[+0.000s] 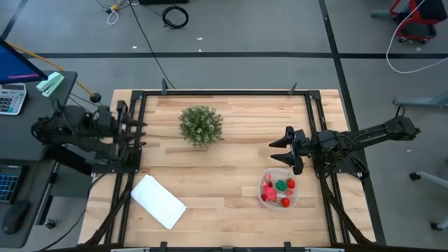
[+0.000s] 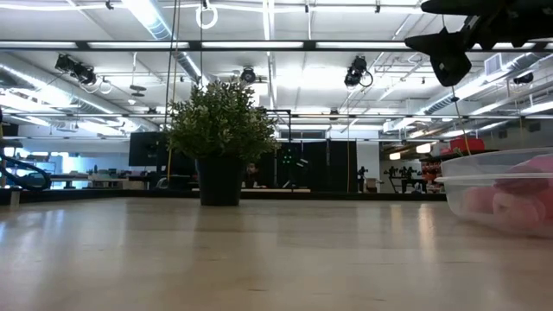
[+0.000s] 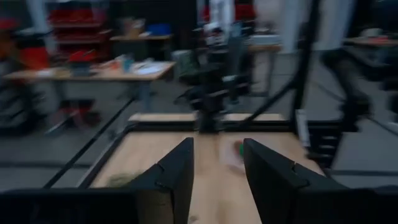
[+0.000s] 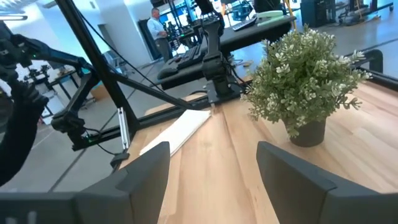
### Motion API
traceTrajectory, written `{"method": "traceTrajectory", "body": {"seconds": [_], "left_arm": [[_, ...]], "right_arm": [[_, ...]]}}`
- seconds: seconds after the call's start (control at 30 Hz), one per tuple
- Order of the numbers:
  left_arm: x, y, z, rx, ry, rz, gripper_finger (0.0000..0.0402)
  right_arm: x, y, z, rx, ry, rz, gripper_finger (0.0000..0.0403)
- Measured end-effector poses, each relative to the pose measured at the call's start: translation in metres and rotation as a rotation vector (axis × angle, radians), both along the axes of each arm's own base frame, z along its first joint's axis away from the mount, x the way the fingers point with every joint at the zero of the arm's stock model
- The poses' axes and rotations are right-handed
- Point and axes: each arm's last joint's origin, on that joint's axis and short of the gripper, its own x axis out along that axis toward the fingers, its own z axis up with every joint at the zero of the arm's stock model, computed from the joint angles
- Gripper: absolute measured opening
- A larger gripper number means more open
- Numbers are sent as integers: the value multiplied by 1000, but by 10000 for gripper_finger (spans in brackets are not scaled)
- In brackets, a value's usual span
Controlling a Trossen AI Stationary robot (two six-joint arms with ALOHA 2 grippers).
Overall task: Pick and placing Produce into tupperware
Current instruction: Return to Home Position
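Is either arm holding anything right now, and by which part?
Nothing is held. The right pincer is open and empty above the table; the left pincer, at the table's left edge, likewise.

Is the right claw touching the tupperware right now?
Apart. The low view shows the right claw hanging high in the air, with plain open space between it and the tupperware below.

Matt pale wooden table (image 1: 231,175), clear glossy plastic tupperware (image 1: 273,172), black metal frame (image 1: 231,92).
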Motion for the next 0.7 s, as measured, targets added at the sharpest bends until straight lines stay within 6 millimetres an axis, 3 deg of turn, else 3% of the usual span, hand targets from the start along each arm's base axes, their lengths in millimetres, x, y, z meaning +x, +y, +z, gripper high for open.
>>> {"method": "traceTrajectory", "body": {"seconds": [0.17,0.7], "left_arm": [[3,-2,-29,12,-54,-29,140],[44,-11,-120,-71,-196,-31,148]], "right_arm": [[0,0,2,-43,-23,3,250],[0,1,5,-118,-50,25,250]]}}
